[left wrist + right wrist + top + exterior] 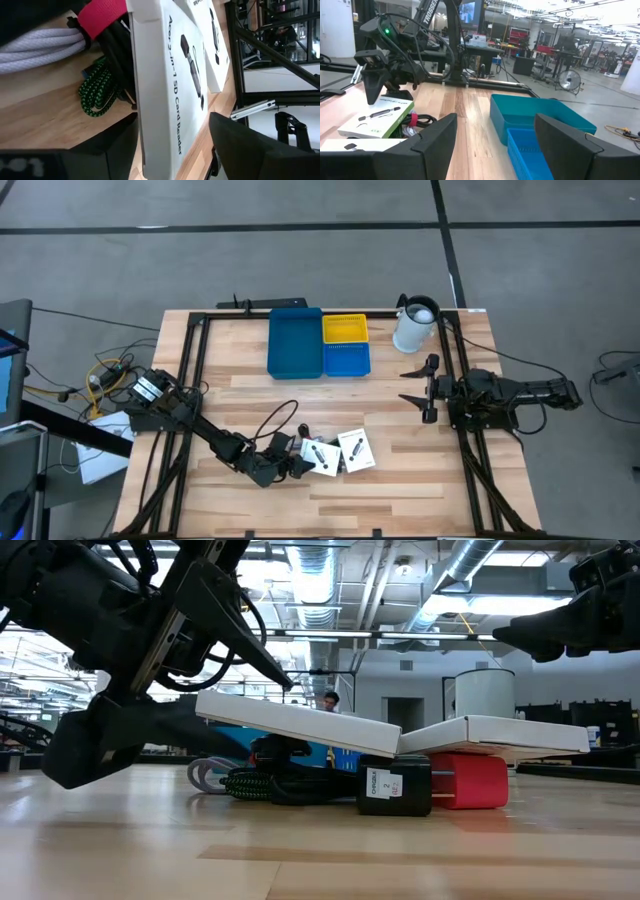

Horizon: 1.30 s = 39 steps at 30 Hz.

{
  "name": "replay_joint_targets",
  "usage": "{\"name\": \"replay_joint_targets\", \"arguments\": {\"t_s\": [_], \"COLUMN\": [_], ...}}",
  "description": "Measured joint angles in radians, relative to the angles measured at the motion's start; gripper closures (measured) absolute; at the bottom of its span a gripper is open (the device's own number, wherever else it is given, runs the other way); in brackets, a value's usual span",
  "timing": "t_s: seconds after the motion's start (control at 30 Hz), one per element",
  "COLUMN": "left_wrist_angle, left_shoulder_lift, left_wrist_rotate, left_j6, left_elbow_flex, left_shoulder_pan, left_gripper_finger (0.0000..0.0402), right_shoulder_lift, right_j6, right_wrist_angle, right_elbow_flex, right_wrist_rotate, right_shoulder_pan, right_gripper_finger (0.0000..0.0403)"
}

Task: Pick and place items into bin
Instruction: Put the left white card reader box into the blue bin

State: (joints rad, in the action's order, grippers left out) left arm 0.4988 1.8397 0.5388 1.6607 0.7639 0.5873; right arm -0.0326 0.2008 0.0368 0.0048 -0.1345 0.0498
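Observation:
Two white square card boxes lie side by side near the table's front middle [322,457] [355,450]. The left box [300,723] is tilted and the right box [500,732] lies flatter. Both rest on a small black-and-red piece [395,785] and a heap of coiled cables [255,783]: green [97,87] and white [40,42]. My left gripper [305,463] is open, one finger over and one under the left box [175,75]. My right gripper [410,385] waits open at the right. My left gripper comes at the left box's raised left end [215,708] slanting down from the table's left. Its lower finger [150,725] lies close along the underside, and I cannot tell whether it touches. Its upper finger [250,645] stands just clear above the printed face.
A blue bin [295,342] and a yellow-and-blue tray [345,345] stand at the far middle, with the white jug [415,325] to their right. A black cable loop [280,420] lies behind the boxes. Bare wood stretches between the items and the bin.

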Motion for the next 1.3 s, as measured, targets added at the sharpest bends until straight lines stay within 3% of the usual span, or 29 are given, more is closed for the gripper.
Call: {"name": "replay_joint_targets", "arguments": {"t_s": [0.5, 1.3], "left_wrist_angle": [0.001, 0.001], "left_shoulder_lift": [0.0, 0.0], "left_wrist_rotate": [-0.001, -0.01], "left_j6": [0.002, -0.002], "left_elbow_flex": [0.0, 0.0], "left_shoulder_pan": [0.0, 0.001], "left_gripper_finger": [0.0238, 0.0243], "right_shoulder_lift": [0.0, 0.0], "right_j6": [0.0, 0.0], "right_wrist_angle": [0.0, 0.0], "right_elbow_flex": [0.0, 0.0], "right_wrist_rotate": [0.0, 0.0], "right_shoulder_pan": [0.0, 0.0], "right_gripper_finger": [0.0143, 0.0143]}}
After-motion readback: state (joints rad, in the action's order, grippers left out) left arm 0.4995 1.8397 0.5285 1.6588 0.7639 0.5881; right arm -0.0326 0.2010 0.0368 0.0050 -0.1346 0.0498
